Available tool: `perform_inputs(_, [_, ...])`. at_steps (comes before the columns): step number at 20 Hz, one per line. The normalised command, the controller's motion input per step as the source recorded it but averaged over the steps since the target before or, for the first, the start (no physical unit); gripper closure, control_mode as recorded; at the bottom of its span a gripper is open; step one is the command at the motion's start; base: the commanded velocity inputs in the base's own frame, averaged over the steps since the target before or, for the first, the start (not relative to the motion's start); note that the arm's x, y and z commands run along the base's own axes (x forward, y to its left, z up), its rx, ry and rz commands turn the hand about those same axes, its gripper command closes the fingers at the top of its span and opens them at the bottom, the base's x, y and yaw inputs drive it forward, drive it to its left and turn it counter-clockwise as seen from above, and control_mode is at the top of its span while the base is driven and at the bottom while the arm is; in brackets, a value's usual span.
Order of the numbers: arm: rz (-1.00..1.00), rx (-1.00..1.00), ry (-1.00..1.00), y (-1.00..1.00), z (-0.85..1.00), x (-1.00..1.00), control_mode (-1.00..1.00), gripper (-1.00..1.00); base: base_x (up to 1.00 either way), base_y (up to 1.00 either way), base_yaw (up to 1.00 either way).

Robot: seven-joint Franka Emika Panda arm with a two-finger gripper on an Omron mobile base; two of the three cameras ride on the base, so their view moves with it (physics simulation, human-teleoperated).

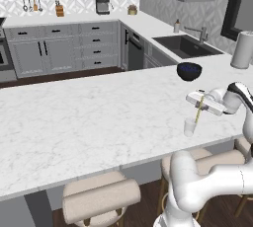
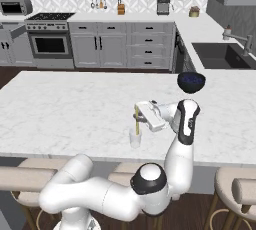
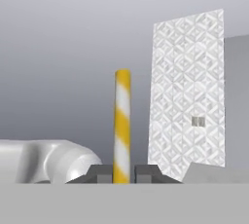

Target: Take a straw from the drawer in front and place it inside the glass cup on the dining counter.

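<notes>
My gripper [image 1: 200, 99] [image 2: 137, 110] [image 3: 123, 174] is shut on the straw [image 1: 198, 114] [image 2: 136, 124] [image 3: 122, 121], a thin stick striped yellow and white, gripped near its top. The straw hangs nearly upright, and its lower end is beside the rim of the glass cup [image 1: 189, 127] [image 2: 135, 139]. This small clear tumbler stands upright near the front edge of the dining counter [image 1: 89, 122] [image 2: 60, 109], directly below the hand. The hand lies level above the slab. The drawer is out of view.
A dark blue bowl [image 1: 189, 71] [image 2: 191, 82] sits on the counter beyond the hand. A white paper roll [image 1: 242, 49] stands at the far right. Beige stools [image 1: 101, 199] [image 2: 239, 189] line the near edge. The sink [image 1: 187, 46] and stove [image 2: 50, 39] are across the kitchen.
</notes>
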Motion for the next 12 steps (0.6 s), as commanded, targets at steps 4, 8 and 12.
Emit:
perform_inputs(4, [0.0, 0.0, 0.0, 0.01, -0.06, 0.14, -1.0, 1.0, 0.0, 0.0, 0.0])
perform_inputs(8, [0.0, 0.0, 0.0, 0.06, -0.01, 0.11, -1.0, 1.0, 0.0, 0.0, 0.0])
perform_inputs(12, [0.0, 0.0, 0.0, 0.2, -0.01, 0.0, -1.0, 1.0, 0.0, 0.0, 0.0])
